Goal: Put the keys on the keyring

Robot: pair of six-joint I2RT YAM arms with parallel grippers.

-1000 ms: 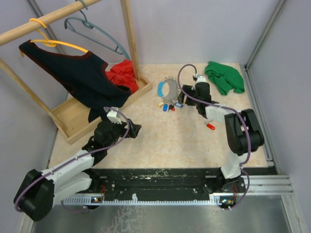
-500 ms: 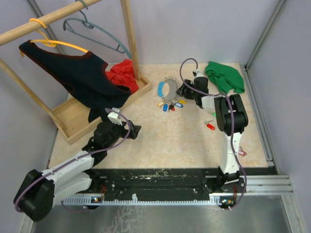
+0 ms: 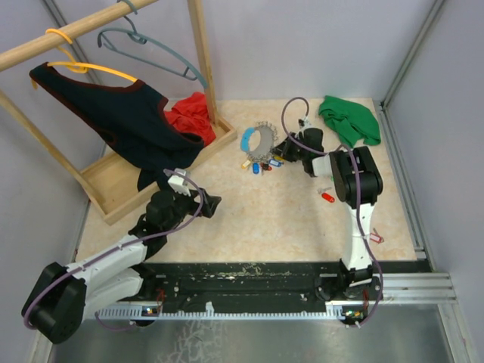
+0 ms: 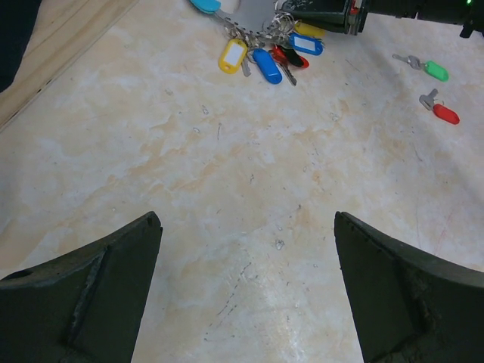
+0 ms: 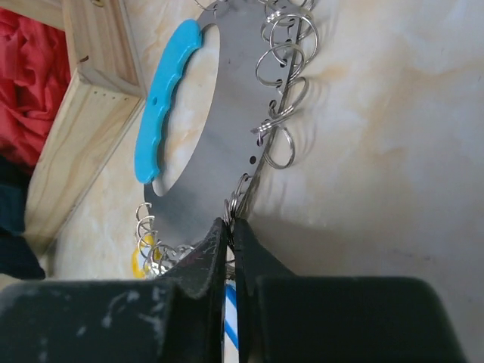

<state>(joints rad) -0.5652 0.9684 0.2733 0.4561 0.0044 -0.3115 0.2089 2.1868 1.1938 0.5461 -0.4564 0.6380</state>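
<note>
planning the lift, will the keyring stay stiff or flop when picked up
The keyring looks like rigid flat metal, so it probably lifts as one piece. Its loose split rings and plastic tags will likely dangle and swing.

No legible text, brand, number or sign anywhere, white inserts on the yellow and blue key tags (image 4: 232, 55) unreadable

Keyring (image 5: 246, 113) silver with light-blue segment; green key (image 4: 435, 71); red key (image 4: 445, 114); table (image 4: 227, 189) beige, marbled.
</note>
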